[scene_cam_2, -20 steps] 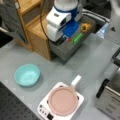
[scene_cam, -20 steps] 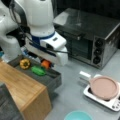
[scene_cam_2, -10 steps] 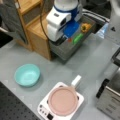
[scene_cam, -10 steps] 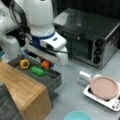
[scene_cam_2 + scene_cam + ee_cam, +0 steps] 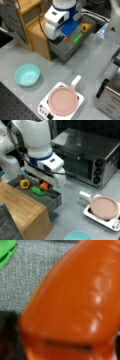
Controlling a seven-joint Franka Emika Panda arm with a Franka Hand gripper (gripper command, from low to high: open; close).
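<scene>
I have the gripper (image 5: 46, 185) low in the grey tray (image 5: 53, 199), right over the orange plastic vegetable (image 5: 44, 185); I cannot tell how the jaws stand, so I'd move slowly, clear of the green piece (image 5: 38, 191).

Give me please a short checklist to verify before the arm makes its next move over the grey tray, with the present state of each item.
1. Gripper over the grey tray: ok; the wrist hangs low above it in both front views.
2. Orange item under the gripper: ok; it fills the wrist view, close to the camera.
3. Gripper fingers open or shut: cannot tell; the wrist body hides them in both front views.
4. Orange item held or free: cannot tell; no finger contact is visible.
5. Green item apart from the orange one: ok; it lies beside it.
6. Yellow item away from the wrist: ok; it sits at the tray's far end.
</scene>
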